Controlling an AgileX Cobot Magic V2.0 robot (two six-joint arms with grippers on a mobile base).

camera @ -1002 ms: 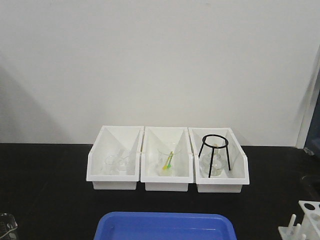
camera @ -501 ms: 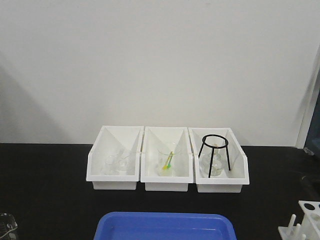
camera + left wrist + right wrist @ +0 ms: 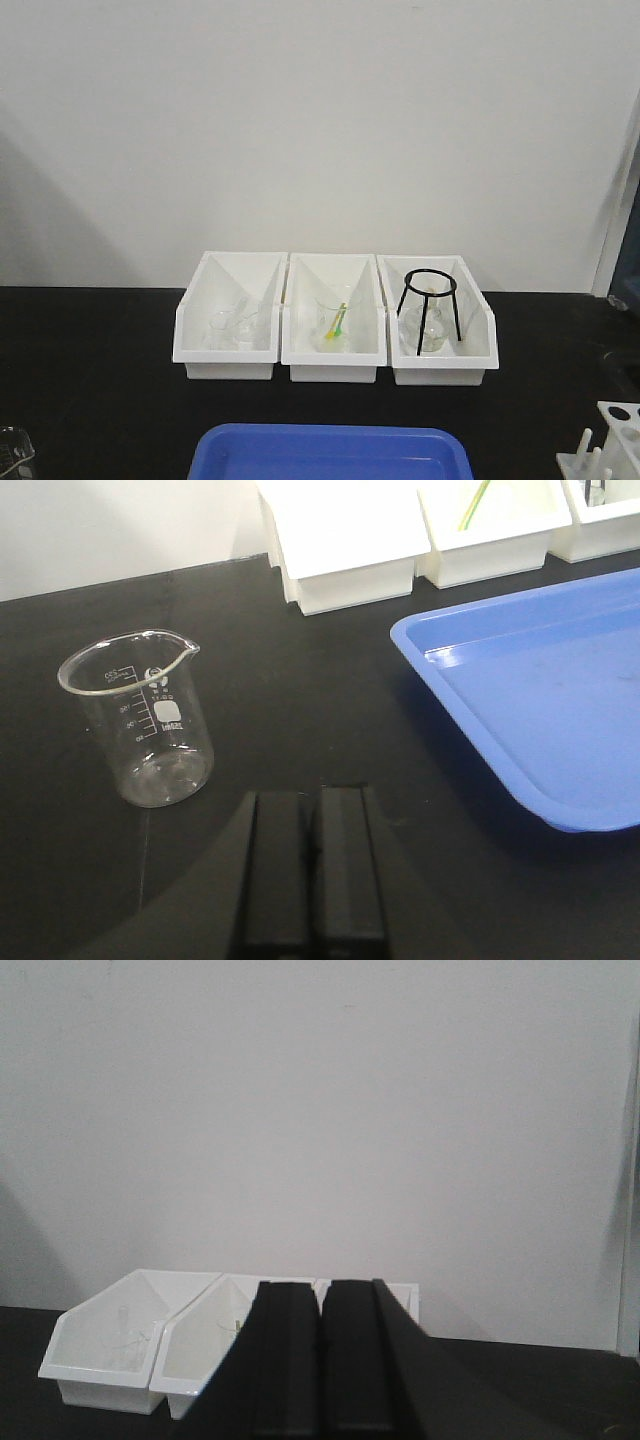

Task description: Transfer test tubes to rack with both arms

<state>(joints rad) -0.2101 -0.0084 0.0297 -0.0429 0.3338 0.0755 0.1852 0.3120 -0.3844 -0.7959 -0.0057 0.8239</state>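
A matte black desk (image 3: pixel 90 380) carries three glossy white plastic bins with sloped open fronts, set side by side against the pale wall at its far edge. The left bin (image 3: pixel 228 318) holds small clear glassware, hard to make out. The middle bin (image 3: pixel 333 318) holds a clear glass beaker with a yellow-green rod leaning in it. The right bin (image 3: pixel 436 320) holds a black wire tripod stand (image 3: pixel 429 305) over a clear glass flask.

At the desk's near edge lies a smooth blue plastic tray (image 3: pixel 330 452) with rounded corners, cut off by the frame. The rack (image 3: pixel 603 448), white plastic with round holes and upright pegs, sits at the near right corner, only partly in view. No test tubes can be made out with certainty.

Near the left edge stands a squat clear glass beaker (image 3: pixel 140 718) with printed graduations and a pouring lip, apparently empty. The left gripper (image 3: pixel 312 875) hangs just beside it, its flat black fingers pressed together on nothing. The right gripper (image 3: pixel 320 1370) is likewise closed and empty, pointed at the bins.
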